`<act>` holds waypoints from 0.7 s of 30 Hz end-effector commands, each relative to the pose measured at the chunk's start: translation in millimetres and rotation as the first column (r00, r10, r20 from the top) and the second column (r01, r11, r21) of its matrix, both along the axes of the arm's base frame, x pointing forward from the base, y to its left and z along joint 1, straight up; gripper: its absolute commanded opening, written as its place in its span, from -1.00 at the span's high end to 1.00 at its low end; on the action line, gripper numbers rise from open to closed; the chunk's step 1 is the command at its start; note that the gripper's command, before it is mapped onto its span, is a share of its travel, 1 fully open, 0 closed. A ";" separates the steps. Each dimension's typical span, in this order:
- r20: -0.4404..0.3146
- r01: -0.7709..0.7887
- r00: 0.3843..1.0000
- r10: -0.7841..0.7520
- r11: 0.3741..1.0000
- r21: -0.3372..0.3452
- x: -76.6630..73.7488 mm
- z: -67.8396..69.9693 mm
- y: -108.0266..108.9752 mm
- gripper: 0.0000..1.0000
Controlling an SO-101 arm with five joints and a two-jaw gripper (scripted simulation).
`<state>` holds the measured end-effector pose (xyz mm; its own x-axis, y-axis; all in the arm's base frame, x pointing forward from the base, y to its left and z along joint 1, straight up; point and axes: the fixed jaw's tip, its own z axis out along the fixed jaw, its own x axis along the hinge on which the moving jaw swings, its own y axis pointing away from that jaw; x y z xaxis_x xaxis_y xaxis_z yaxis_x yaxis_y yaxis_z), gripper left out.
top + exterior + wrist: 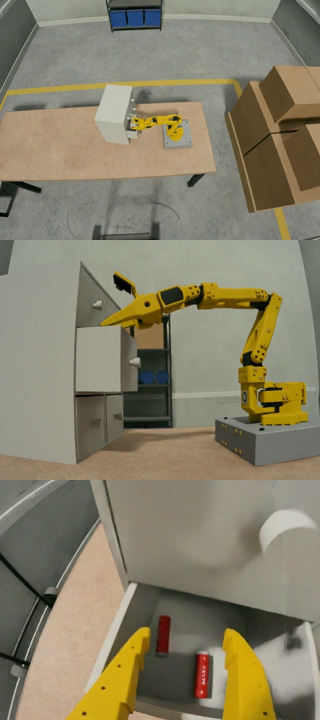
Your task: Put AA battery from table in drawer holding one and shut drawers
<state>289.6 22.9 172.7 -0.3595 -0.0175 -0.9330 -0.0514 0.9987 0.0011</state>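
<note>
In the top view, the cabinet (pixel 113 103) (pixel 38 364) stands on the counter (pixel 77 160) (pixel 165 462), nearer its far edge than its near one, and the arm's base plate (pixel 187 143) (pixel 284 444) sits towards the right-hand edge. The arm reaches from there over the open drawer (pixel 132 134) (pixel 99 358) (pixel 116 625); the drawer's contents cannot be made out.

In the exterior view, the jaws (pixel 103 324) slope down to the rim of the drawer, which stands out above the counter's surface. Whether they touch the rim is hard to tell, and its side wall hides everything inside (the counter's outer corners are out of this view too).

In the wrist view, the jaws stand moderately apart with nothing between them. Two red batteries lie on the drawer floor beyond and below: a darker one (pixel 163 636) near the left wall, and a brighter one (pixel 202 675) between the tips in the picture, nearer the front panel. Their long axes run roughly alike, front to back. Which is the task's battery cannot be told, but both seem to be home, so the coming move should be up and back, clear of the rim, before pushing the drawer shut. The drawer's right-hand corner is shadowed.
</note>
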 end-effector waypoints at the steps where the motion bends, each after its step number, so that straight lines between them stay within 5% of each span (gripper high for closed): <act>1: 0.017 0.000 1.000 0.000 1.000 -0.003 0.1 15.1 -0.7 0.49; 9: 0.017 -0.001 1.000 0.001 1.000 -0.007 -1.1 33.4 -0.8 0.49; 21: 0.017 -0.001 1.000 0.001 1.000 -0.007 -1.1 33.4 -0.8 0.49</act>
